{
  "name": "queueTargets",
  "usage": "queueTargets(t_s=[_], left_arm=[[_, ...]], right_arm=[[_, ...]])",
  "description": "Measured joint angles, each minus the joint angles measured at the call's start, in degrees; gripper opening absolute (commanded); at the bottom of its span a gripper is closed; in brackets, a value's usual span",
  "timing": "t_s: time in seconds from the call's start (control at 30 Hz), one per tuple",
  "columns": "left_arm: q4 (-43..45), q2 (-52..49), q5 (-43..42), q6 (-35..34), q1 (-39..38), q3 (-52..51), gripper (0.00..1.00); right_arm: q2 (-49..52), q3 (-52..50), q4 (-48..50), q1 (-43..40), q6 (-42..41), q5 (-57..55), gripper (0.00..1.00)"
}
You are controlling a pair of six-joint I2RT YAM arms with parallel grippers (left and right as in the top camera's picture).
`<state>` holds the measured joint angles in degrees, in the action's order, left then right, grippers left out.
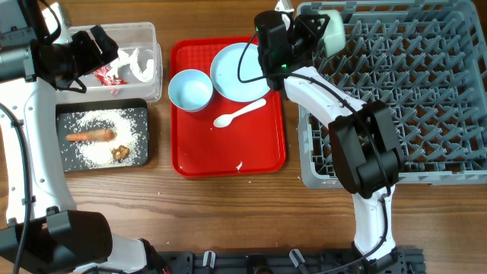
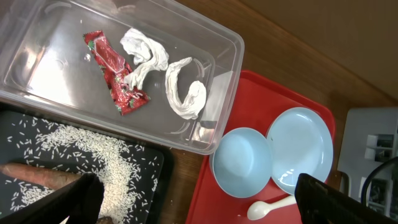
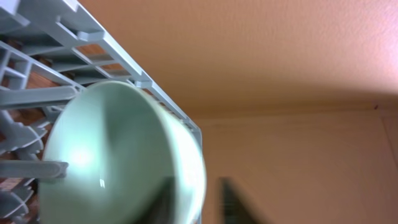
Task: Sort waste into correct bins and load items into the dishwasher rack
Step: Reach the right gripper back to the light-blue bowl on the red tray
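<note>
While my left gripper (image 2: 198, 180) hangs over the far left of the table, its jaws stand spread as wide as they go, grasping nothing. Below them is the clear tub (image 1: 152, 34), with the wrapper (image 2: 115, 71) lying in it just left of the crumpled paper (image 2: 183, 90). Touching the tub's near side is the black tray (image 1: 65, 156). It is strewn with rice (image 1: 99, 148), the carrot (image 1: 90, 136) lies across the grains, and the brown lump (image 1: 120, 153) sits near the tray's right edge.

Right of both bins lies the red tray (image 1: 228, 156). On it a bowl (image 1: 190, 90) sits upright at the left, and the plate (image 1: 236, 72) is beside it at the far right, partly under my right arm. The spoon (image 1: 237, 114) lies just near of the plate, bowl end to the left.

Farther right, my right gripper (image 3: 202, 199) is at the far left corner of the rack (image 1: 426, 99). The second bowl (image 3: 118, 155) is tipped on edge there, against the rack's pegs. My fingers straddle its rim, slightly parted, and the outer one stands clear of the wall, so the jaws are loose, not clenched.
</note>
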<state>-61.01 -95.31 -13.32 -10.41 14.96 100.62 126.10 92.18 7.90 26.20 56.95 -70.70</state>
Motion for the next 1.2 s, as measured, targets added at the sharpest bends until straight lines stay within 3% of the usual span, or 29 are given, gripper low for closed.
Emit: queueTargets(t_s=[0.17, 0.33, 0.43, 0.73, 0.93, 1.07, 1.2], left_arm=[[-0.02, 0.0, -0.02, 0.0, 0.0, 0.0, 1.0], [-0.02, 0.0, 0.0, 0.0, 0.0, 0.0, 1.0], [0.0, 0.0, 0.0, 0.0, 0.0, 0.0, 1.0], [0.0, 0.0, 0.0, 0.0, 0.0, 0.0, 1.0], [-0.02, 0.0, 0.0, 0.0, 0.0, 0.0, 1.0], [0.0, 0.0, 0.0, 0.0, 0.0, 0.0, 1.0], [0.0, 0.0, 0.0, 0.0, 0.0, 0.0, 1.0]], right_arm=[[0.07, -0.04, 3.78, 0.24, -0.5, -0.17, 1.0], [0.28, -0.28, 23.91, 0.68, -1.77, -3.61, 1.0], [0.28, -0.2, 29.09, 1.73, 0.5, -4.2, 1.0], [0.31, -0.2, 29.07, 8.37, 2.05, -3.04, 1.0], [0.31, -0.2, 27.61, 12.63, -3.54, 0.61, 1.0], [0.33, -0.04, 18.56, 15.02, -11.58, 5.38, 1.0], [0.22, 0.07, 1.25, 16.17, -25.46, 13.7, 1.0]])
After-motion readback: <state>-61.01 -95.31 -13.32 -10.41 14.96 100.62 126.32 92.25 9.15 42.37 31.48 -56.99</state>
